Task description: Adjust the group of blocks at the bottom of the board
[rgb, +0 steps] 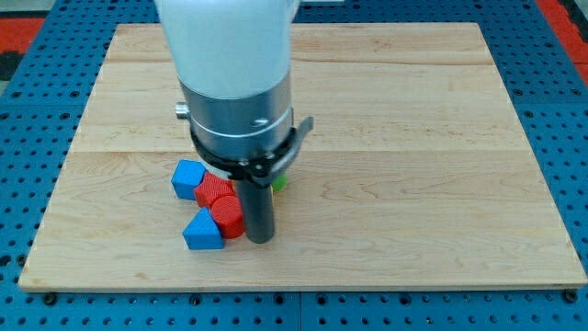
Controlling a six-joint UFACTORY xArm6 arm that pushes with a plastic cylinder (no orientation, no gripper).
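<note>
A group of blocks sits near the view's bottom left of the wooden board (413,138). A blue cube-like block (187,177) is at the group's upper left. A red block (215,191) lies below and right of it, and a red cylinder (229,216) sits lower still. A blue triangular block (203,232) is at the group's bottom. A green block (278,183) peeks out behind the rod; its shape is hidden. My tip (259,239) rests on the board, touching the red cylinder's right side.
The arm's white and silver body (234,83) hangs over the board's upper left and hides what is behind it. A blue pegboard surface (560,110) surrounds the board.
</note>
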